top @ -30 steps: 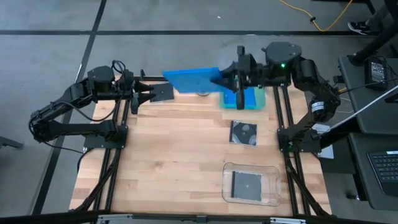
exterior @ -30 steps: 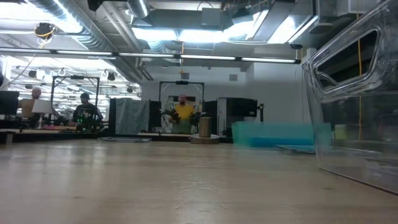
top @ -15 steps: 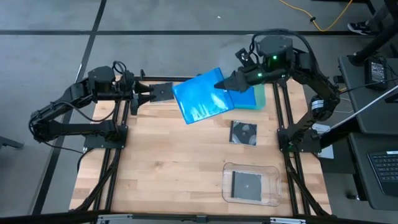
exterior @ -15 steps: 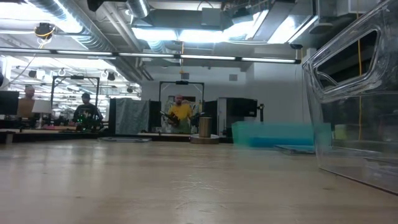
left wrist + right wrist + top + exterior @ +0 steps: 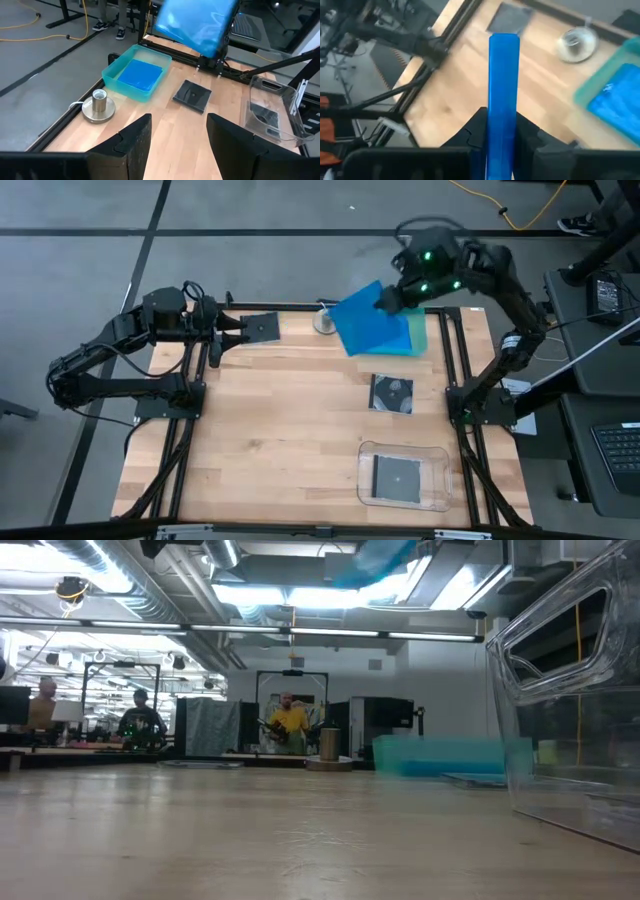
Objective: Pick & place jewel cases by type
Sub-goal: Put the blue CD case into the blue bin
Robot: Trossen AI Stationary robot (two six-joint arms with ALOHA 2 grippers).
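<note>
Left gripper sits at the far left edge of the table, raised above the wood, fingers spread apart and holding nothing. Just to its right, at the far edge, lies a dark grey case, flat on the surface and apart from the fingertips.

Further right along the far edge stands a small round metal fitting on a disc base; the left wrist view shows it upright with a cable leading off it.

Right gripper is held high over the far right part of the table, fingers clamped narrow on one edge of a blue case. That case hangs tilted in the air, touching nothing below; the right wrist view shows it edge-on between the two fingers. In the high view it overlaps the teal tray, which rests at the far right corner. A second blue case lies flat inside that tray.

Nearer the front from the tray, a black case lies flat on the bare wood, well apart from both grippers. At the front right stands a clear tray with another black case flat on its floor.

The low view shows the clear tray's wall close at right, the teal tray beyond it, and people in the room behind the table.
</note>
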